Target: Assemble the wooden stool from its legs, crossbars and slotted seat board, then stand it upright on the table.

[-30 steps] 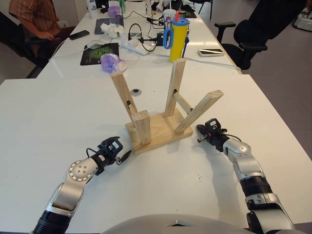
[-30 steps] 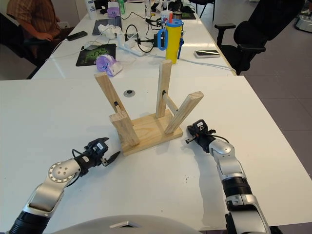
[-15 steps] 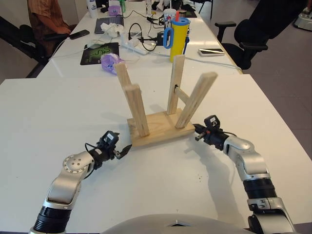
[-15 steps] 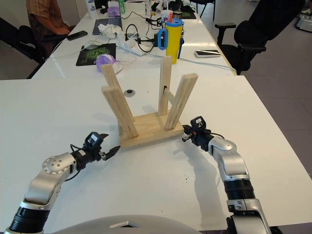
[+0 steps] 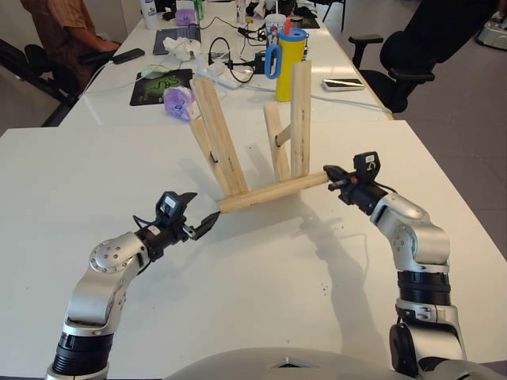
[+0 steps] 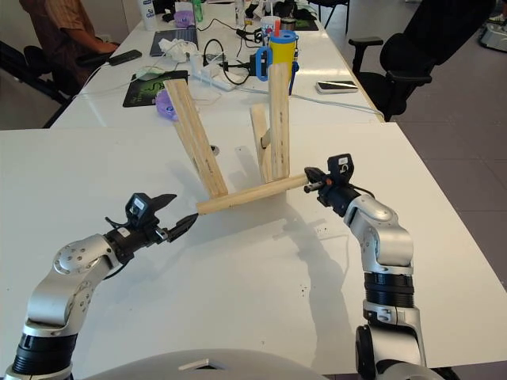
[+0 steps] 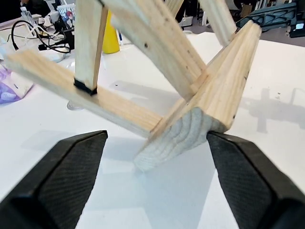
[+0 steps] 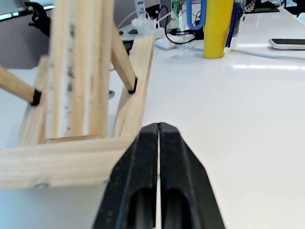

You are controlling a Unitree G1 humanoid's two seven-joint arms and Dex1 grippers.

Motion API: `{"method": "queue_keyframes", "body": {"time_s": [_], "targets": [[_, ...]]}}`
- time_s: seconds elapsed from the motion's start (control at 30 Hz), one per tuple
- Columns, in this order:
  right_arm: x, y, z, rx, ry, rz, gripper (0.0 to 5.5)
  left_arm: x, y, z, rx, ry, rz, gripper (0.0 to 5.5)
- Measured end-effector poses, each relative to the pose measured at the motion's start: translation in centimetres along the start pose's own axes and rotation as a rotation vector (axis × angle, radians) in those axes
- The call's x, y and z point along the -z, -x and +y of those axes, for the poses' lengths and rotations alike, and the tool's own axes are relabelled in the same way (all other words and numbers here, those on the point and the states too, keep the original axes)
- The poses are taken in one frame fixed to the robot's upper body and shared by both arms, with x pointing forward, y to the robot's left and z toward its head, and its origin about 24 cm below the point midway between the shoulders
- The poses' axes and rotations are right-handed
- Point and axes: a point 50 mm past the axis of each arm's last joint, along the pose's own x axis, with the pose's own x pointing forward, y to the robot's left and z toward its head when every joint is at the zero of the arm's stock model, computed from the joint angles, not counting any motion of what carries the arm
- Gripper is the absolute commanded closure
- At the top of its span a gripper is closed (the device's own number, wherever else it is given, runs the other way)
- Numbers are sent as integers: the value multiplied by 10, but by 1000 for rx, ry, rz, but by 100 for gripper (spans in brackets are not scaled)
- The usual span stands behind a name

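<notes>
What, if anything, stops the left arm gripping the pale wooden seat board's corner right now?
Likely nothing, so yes: the left gripper has its jaws open either side of the pale wooden seat board corner, nothing between.

Pale wooden stool assembled, inverted, tilted; seat board edge-on; legs pointing up, away.

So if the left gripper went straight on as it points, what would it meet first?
The seat board: its end sits right ahead of the open left gripper, between the fingers, probably almost touching.
</notes>
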Motion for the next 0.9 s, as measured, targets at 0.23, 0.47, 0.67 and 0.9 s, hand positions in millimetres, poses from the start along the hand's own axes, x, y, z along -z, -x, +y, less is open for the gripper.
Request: {"method": "queue_keyframes", "body": {"time_s": [0.23, 0.47, 0.67, 0.9], "targets": [[-4, -34, 60, -302, -201, -71, 547, -46, -25, -26, 182, -46, -262, 157], [3, -28, 53, -238, -176, -88, 547, 8, -11, -14, 97, -72, -15, 157], [-7, -11, 58, -300, -298, -205, 547, 13, -5, -24, 121, -37, -34, 157], [-80, 16, 27, -320, -446, -588, 547, 10, -20, -49, 161, -26, -78, 157]]}}
